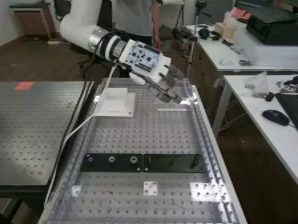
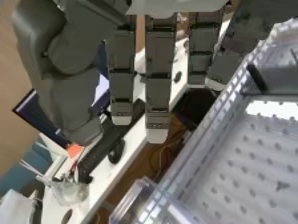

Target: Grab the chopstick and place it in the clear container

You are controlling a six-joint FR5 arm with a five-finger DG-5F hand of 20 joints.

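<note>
**Hand with straight, spread fingers over a perforated bench**

The hand (image 1: 158, 89) was above the far part of one metal bench (image 1: 120, 137), whose top bore rows of small holes. Its fingers (image 2: 157, 85) were straight and spread, with gaps between them, and the thumb (image 2: 53, 65) stood apart; nothing was seen pinched. One pale stick (image 1: 173, 109), probably the chopstick, lay on the bench top just to the near side of the fingertips. One clear container (image 2: 126, 202) was near the fingertips, by the bench's raised edge on the side toward the white tables. In the high view, one white stand (image 1: 116, 104) rested to the left of the hand, and one pale cable (image 1: 73, 131) ran from the arm toward the near end. Well apart from the hand, on its near side, were two dark plates (image 1: 113, 167), set end to end, and one small white plate (image 1: 150, 188). To the left stood a second perforated bench (image 1: 40, 135) with one orange patch (image 1: 24, 86). To the right stood two white tables (image 1: 256, 107), the nearer bearing one black mouse (image 1: 275, 117). Beyond the hand lay a brown floor (image 1: 40, 60).
</note>
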